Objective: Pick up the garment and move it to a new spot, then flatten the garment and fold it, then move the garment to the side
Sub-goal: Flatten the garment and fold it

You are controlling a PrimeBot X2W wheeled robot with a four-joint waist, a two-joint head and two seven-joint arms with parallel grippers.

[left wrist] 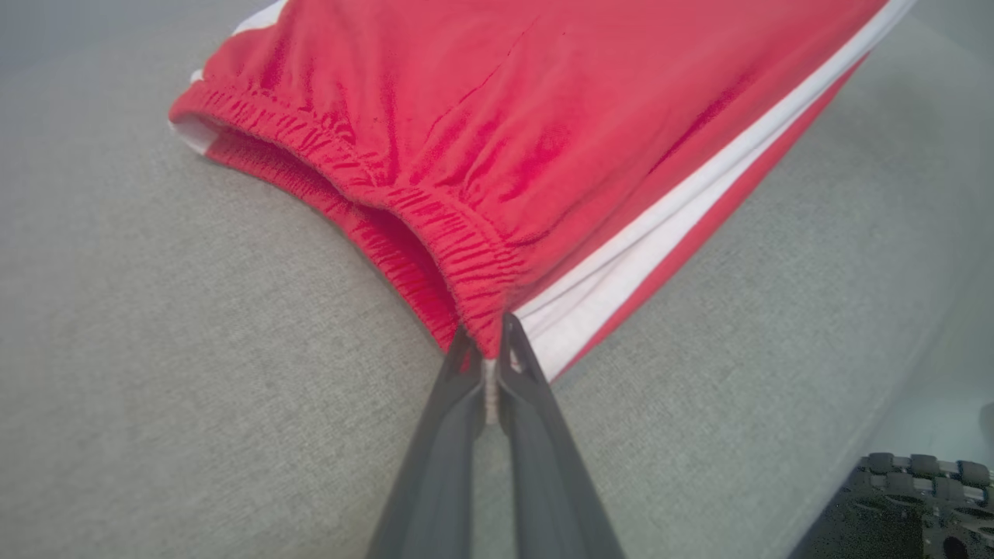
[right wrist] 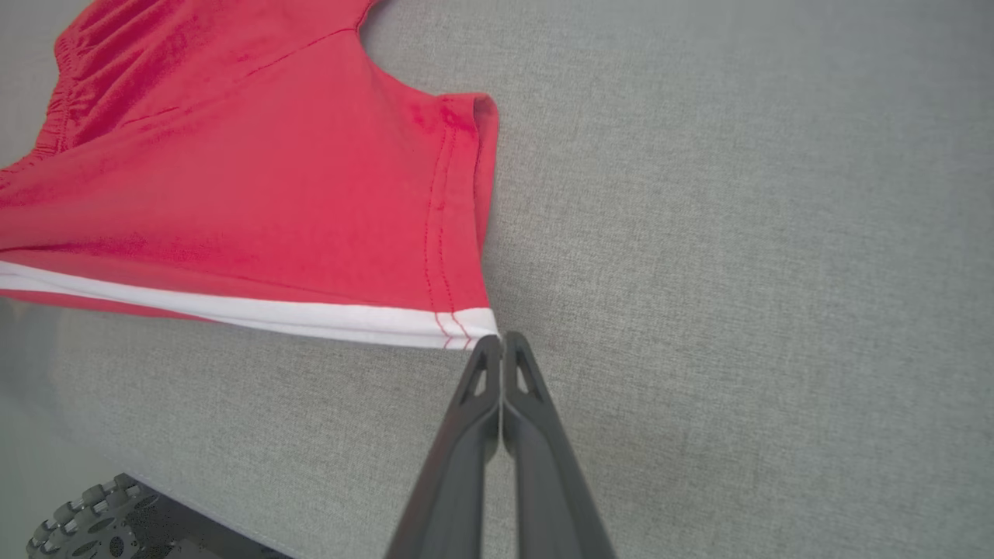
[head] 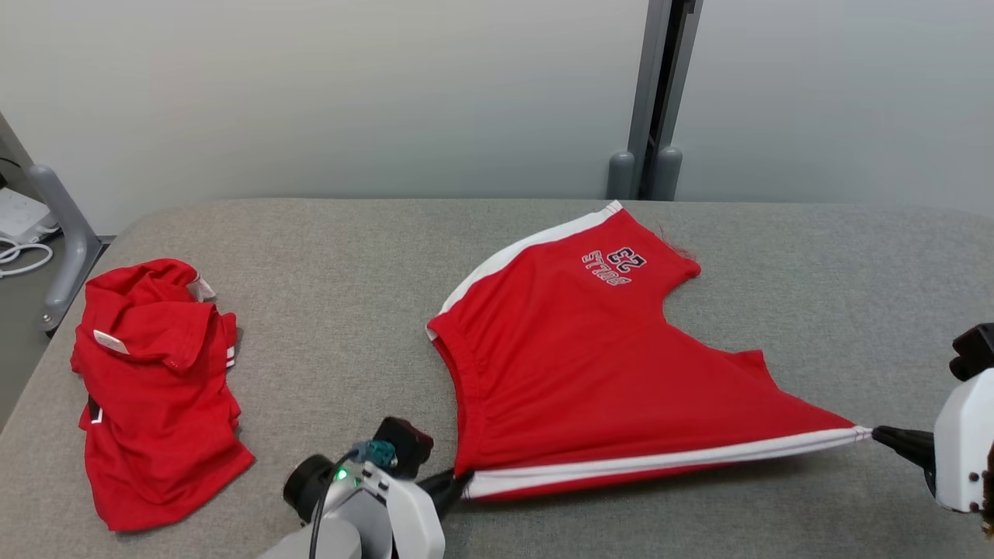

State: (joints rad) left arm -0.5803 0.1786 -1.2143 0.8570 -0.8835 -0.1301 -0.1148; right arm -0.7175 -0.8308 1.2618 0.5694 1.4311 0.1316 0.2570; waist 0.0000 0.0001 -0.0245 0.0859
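The garment (head: 590,357) is a pair of red shorts with white side stripes and a "BULLS 23" print, spread over the middle of the grey padded table (head: 543,225). Its near edge is pulled taut between my two grippers. My left gripper (head: 462,483) is shut on the elastic waistband corner (left wrist: 474,272), pinching cloth between its fingertips (left wrist: 488,341). My right gripper (head: 871,433) is shut on the white-striped corner of the leg hem (right wrist: 466,322), its tips (right wrist: 501,341) closed together. The far leg with the print lies flat toward the table's back.
A second red garment (head: 155,388) lies crumpled at the table's left side. A grey frame leg (head: 66,233) stands off the left edge, and two grey posts (head: 644,175) stand behind the table. My wheeled base (left wrist: 916,497) shows below the near edge.
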